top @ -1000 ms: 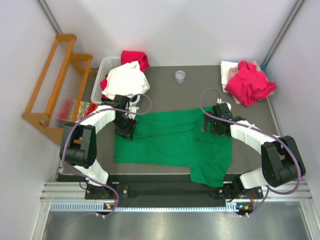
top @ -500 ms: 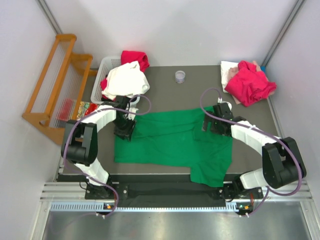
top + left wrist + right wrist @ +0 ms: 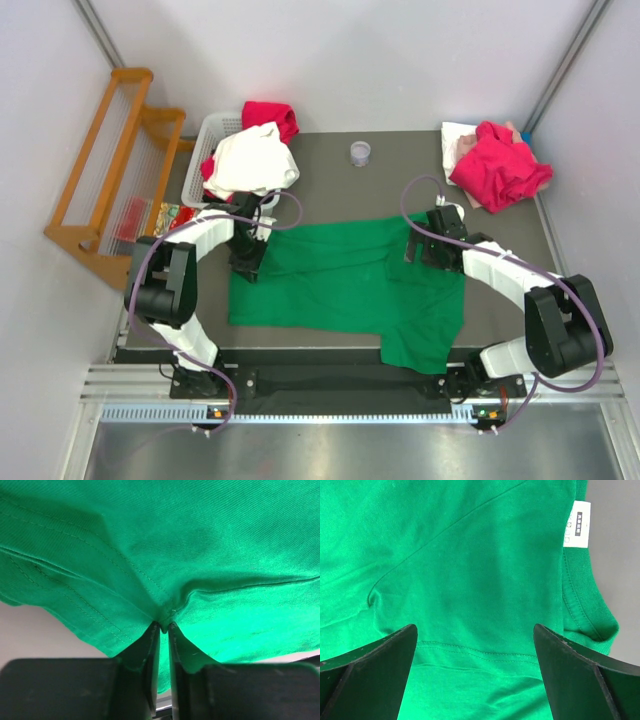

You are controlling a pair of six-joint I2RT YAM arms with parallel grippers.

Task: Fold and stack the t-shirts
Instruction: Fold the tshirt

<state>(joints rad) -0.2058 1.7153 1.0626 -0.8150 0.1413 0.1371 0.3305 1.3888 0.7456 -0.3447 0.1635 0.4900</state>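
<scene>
Top external view: the green t-shirt (image 3: 350, 285) lies spread flat across the near half of the dark table (image 3: 330, 165), one part hanging over the near edge at 5 o'clock. At the shirt's 9 o'clock edge the left gripper (image 3: 248, 262) has its fingers pressed nearly together, pinching a stitched fold of the green cloth, as the left wrist view shows. At the shirt's 2 o'clock part the right gripper (image 3: 420, 250) hangs over the fabric, spread wide and holding nothing; its wrist view shows the neck label (image 3: 580, 525). Further back, a small clear cup (image 3: 360, 153) stands at 12 o'clock. A white basket (image 3: 207, 140) at 10 o'clock holds a white t-shirt (image 3: 250, 160) and a magenta-red one. A crumpled magenta-red t-shirt (image 3: 500, 165) lies at 2 o'clock.
</scene>
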